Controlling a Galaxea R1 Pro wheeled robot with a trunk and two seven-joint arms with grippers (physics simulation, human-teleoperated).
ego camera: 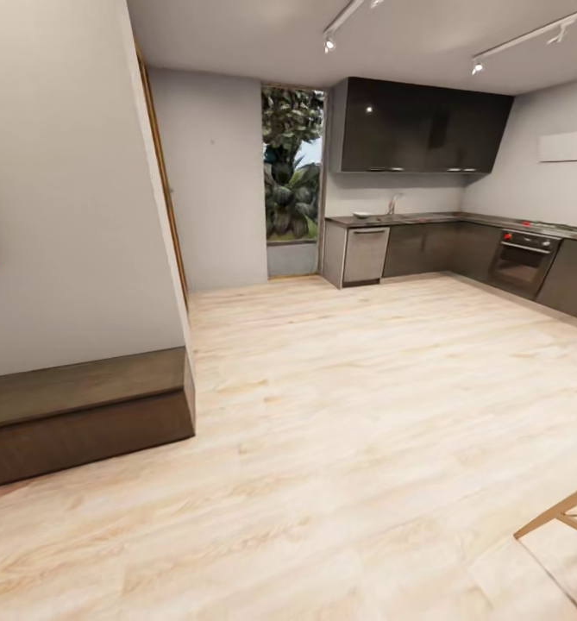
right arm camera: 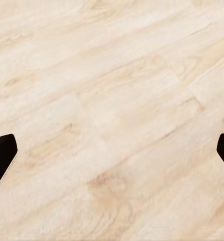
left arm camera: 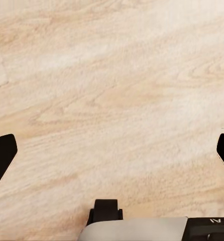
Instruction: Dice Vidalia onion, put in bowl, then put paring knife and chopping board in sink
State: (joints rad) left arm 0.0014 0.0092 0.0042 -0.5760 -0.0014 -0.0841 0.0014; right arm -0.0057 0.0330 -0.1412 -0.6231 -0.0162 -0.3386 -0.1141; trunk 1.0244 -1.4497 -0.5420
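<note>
Fingers of the left gripper [left arm camera: 112, 153] stand wide apart in the left wrist view, dark tips at either edge, nothing between them but pale wooden floor [left arm camera: 112, 90]. In the right wrist view the right gripper [right arm camera: 112, 153] is just as wide open and empty over the same boards. The head view looks across the room to the countertop [ego camera: 426, 219] at the far wall, with a faucet [ego camera: 393, 203] marking the sink; onion, board, knife and bowl are too small to tell. By my judgement nothing is done yet: every step remains.
</note>
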